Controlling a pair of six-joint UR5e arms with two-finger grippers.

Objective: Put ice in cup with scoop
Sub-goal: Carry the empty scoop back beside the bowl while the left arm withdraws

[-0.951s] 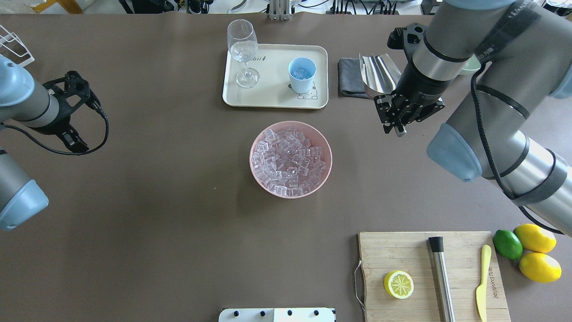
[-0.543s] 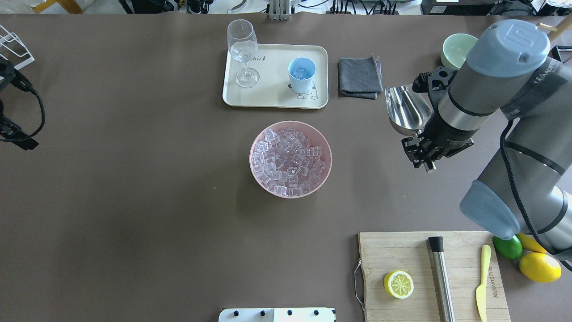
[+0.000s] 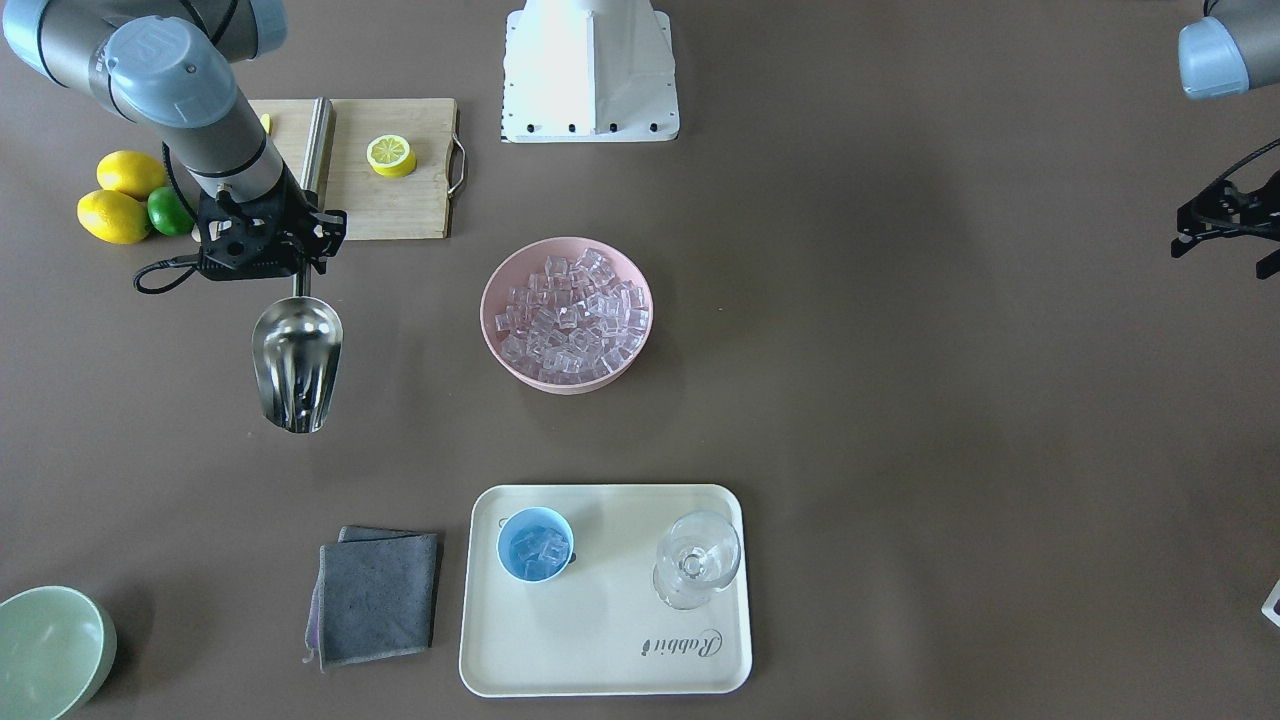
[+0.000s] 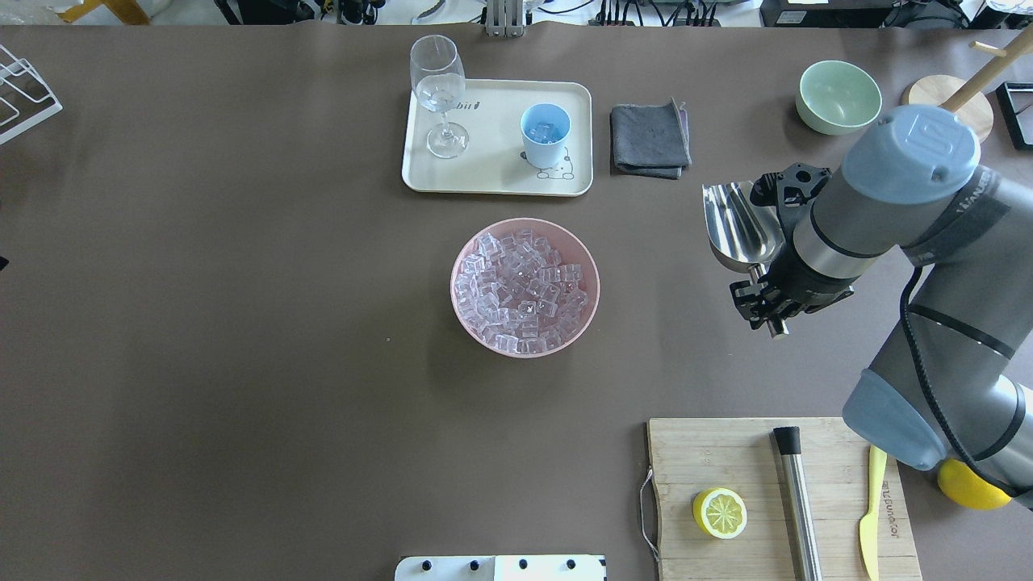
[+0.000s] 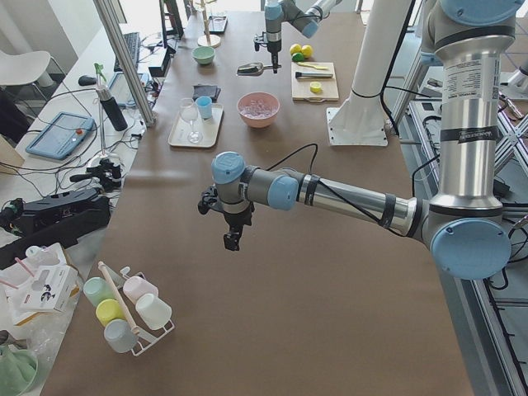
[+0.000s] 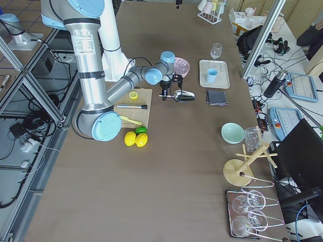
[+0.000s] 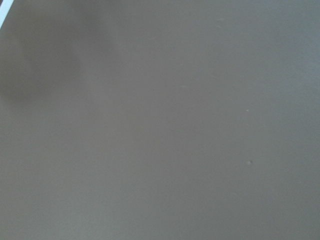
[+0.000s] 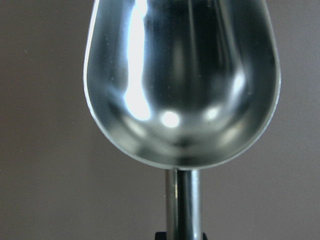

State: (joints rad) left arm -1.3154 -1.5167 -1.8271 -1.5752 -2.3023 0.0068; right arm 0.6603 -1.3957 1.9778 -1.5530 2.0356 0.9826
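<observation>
My right gripper (image 4: 763, 305) is shut on the thin handle of the steel scoop (image 4: 738, 226), held level over bare table to the right of the pink bowl (image 4: 587, 315). The trough is empty in the right wrist view (image 8: 180, 85) and in the front view (image 3: 297, 362). The bowl is heaped with clear ice cubes (image 4: 523, 290). The light-blue cup (image 4: 545, 133) stands on the cream tray (image 4: 492, 177) and holds a few ice cubes (image 3: 538, 548). My left gripper (image 3: 1225, 228) hangs far off at the table's left end; I cannot tell whether it is open.
A stemmed glass (image 4: 440, 93) stands on the tray beside the cup. A grey cloth (image 4: 650, 139) and a pale-green bowl (image 4: 838, 97) lie beyond the scoop. A cutting board (image 4: 726, 452) with half a lemon, a steel cylinder and a yellow knife lies near the robot.
My right arm has carried the scoop from beside the grey cloth back toward the robot and to the right. My left arm has drawn back out of the overhead view.
</observation>
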